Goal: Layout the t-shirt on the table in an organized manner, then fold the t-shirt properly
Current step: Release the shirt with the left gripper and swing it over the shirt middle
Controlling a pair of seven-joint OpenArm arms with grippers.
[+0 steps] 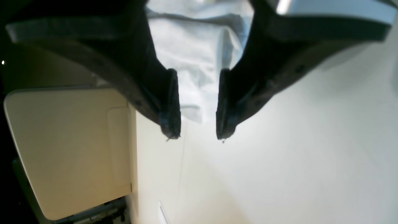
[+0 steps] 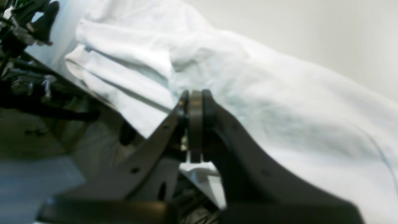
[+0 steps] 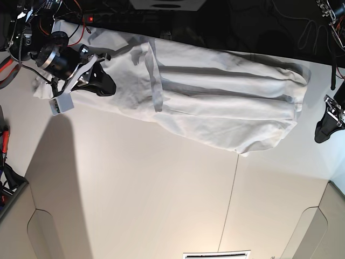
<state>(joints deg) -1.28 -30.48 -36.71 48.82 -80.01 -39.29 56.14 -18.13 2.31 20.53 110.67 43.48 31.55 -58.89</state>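
The white t-shirt (image 3: 215, 102) lies stretched in long folds along the far side of the table (image 3: 161, 205), from far left to far right. My right gripper (image 3: 103, 82) hangs over the shirt's left part. In the right wrist view it (image 2: 194, 93) is shut, with the cloth (image 2: 279, 109) lying below its tips. My left gripper (image 3: 325, 128) hangs beside the shirt's right end, apart from it. In the left wrist view it (image 1: 196, 137) is open and empty above the bare table (image 1: 279, 155), with the shirt (image 1: 196, 62) beyond its fingers.
Cables and electronics (image 3: 32, 16) crowd the far left corner behind the shirt. A thin dark seam (image 3: 232, 199) runs across the tabletop. Cream side panels sit at the near left (image 3: 48, 237) and near right (image 3: 318, 232); one also shows in the left wrist view (image 1: 68, 149).
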